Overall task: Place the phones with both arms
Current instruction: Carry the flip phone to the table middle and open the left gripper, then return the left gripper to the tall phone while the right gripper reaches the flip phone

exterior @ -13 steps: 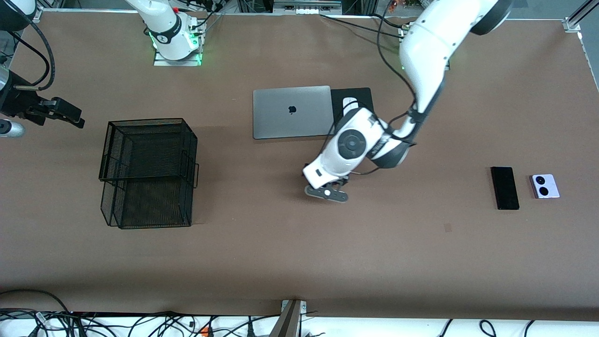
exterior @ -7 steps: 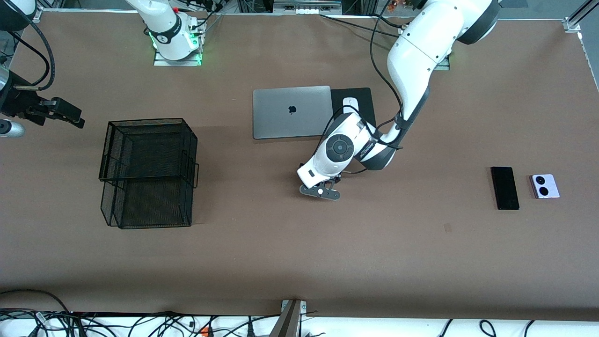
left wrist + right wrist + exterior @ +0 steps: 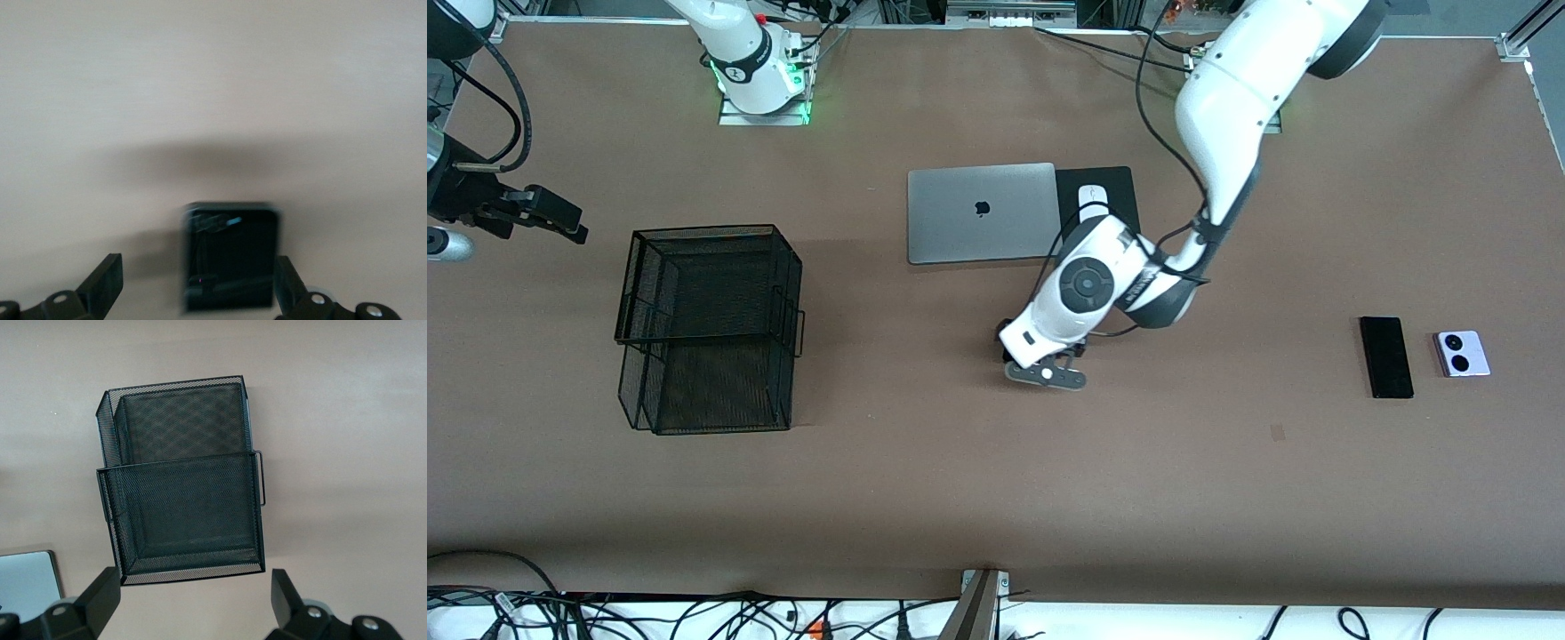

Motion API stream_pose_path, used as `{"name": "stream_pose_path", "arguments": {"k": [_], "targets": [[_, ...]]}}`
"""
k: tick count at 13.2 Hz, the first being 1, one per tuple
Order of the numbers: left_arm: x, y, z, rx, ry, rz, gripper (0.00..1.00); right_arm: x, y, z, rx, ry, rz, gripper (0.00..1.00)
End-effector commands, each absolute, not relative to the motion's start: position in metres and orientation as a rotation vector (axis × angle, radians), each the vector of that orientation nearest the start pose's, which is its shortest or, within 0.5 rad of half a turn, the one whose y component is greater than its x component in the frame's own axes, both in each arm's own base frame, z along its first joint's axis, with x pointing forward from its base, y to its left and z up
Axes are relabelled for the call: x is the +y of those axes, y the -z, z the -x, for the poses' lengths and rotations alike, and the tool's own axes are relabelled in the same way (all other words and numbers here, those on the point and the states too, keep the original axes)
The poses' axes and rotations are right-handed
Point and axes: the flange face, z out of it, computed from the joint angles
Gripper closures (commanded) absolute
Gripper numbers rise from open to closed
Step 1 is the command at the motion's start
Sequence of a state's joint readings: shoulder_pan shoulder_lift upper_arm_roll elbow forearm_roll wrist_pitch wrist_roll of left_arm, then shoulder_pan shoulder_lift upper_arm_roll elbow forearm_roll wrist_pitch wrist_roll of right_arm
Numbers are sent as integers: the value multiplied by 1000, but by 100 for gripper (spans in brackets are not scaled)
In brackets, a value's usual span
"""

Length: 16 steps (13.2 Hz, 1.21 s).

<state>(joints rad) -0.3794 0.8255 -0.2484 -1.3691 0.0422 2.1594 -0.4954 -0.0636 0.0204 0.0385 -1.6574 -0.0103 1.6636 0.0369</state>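
The left end effector (image 3: 197,293) hangs released straight over the flip phone (image 3: 231,257) flat on mid-bench, while the right end effector (image 3: 193,603), also spread wide, waits above the mesh tray (image 3: 183,477), at the phone's nine o'clock.

brown table (image 3: 925,498) bears laptop (image 3: 982,212), basket (image 3: 707,329), phones (image 3: 1386,356).

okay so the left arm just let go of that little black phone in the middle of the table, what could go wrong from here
1. The left gripper stands open above the small black flip phone; dipping back down at a slant could drag it across the table.
2. The left arm hangs over the laptop and the mouse; a low swing might clip them.
3. The right gripper waits open over the mesh tray.
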Motion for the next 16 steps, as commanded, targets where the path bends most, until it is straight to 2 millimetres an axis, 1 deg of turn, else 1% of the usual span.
{"name": "stream_pose_path", "arguments": {"k": [1,2,3,4,5,6,7,8,9,10,11,12,13,14,15,16], "targets": [[-311,-286,-642,-16,-255,3167,0,-12,-583,-568,78,-10,3136,0],[-281,-301,-649,-57,-278,3128,0,-10,-580,-569,71,-17,3135,0],[-252,-310,-654,-79,-296,3066,0,-3,-578,-571,49,-22,3136,0],[-218,-317,-660,-109,-312,3005,0,16,-577,-572,19,-22,3141,0],[-178,-319,-669,-159,-312,2958,0,34,-575,-572,-16,-15,3137,0],[-132,-319,-679,-243,-318,2941,0,49,-569,-576,20,-16,3133,0],[-95,-321,-684,-274,-334,2940,0,72,-565,-578,80,-12,3132,0],[-51,-320,-687,-255,-365,2951,0,107,-557,-581,90,-8,3132,0],[-17,-318,-689,-216,-384,2962,0,138,-553,-582,107,-2,3129,0],[20,-316,-689,-196,-392,2955,0,172,-540,-583,136,-19,3130,0],[50,-310,-688,-184,-400,2932,0,211,-534,-584,177,-5,3125,0],[77,-297,-684,-183,-407,2899,0,248,-527,-588,208,18,3116,0],[93,-281,-683,-162,-375,2885,0,280,-522,-592,225,39,3103,0],[106,-261,-676,-128,-354,2901,0,311,-516,-593,254,45,3093,0],[124,-246,-669,-100,-312,2928,0,344,-508,-592,293,47,3082,0],[139,-231,-663,-19,-264,2957,0,380,-497,-587,355,48,3074,0]]}}
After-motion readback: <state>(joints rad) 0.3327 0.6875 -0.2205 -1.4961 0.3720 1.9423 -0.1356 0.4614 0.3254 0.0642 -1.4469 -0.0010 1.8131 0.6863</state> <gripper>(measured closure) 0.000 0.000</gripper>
